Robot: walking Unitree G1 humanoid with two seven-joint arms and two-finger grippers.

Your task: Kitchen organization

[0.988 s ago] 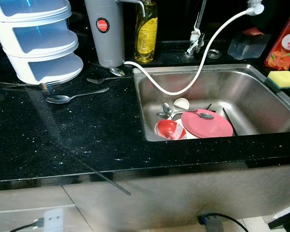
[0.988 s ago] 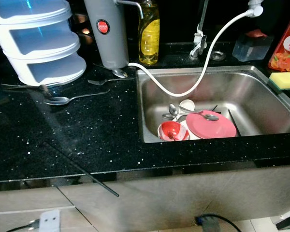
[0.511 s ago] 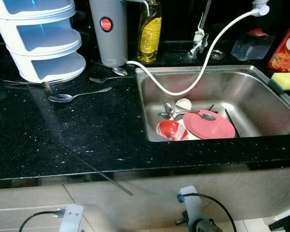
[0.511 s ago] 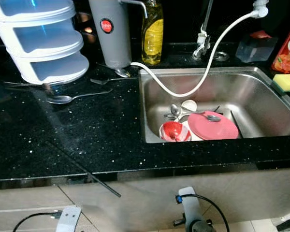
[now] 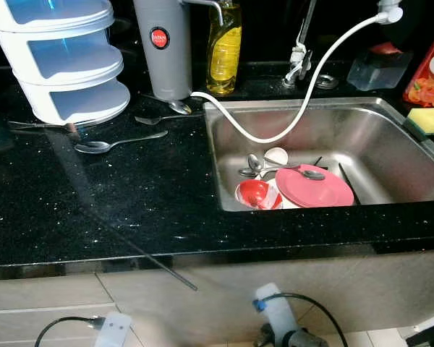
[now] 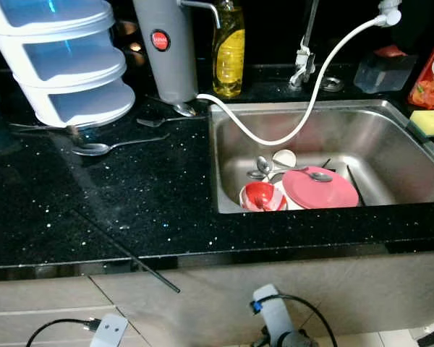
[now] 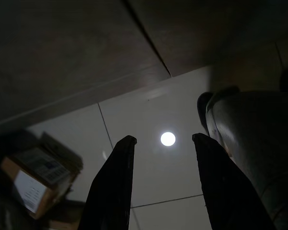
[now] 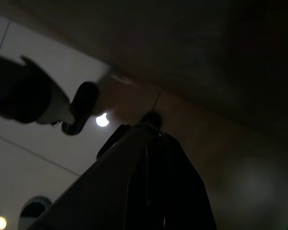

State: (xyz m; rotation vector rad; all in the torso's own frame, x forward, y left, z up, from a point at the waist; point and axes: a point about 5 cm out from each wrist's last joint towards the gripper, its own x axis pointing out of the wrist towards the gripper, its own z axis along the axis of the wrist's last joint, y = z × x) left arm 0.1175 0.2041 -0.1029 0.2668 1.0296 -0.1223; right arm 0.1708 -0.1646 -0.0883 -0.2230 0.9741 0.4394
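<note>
The left gripper (image 7: pixel 162 143) has two long black fingers (image 7: pixel 113 187), smooth and tapering to blunt tips. The right gripper (image 8: pixel 153 139) shows dark fingers pressed together. Below the bench (image 5: pixel 130 202), pale wrist units (image 5: pixel 275 314) carry black cables and a blue connector.

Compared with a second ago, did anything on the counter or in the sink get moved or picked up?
No. The arms have come up along the bottom edge; the view itself shifted slightly. The spoon on the counter, the pink plate and red bowl in the sink lie as before.
</note>
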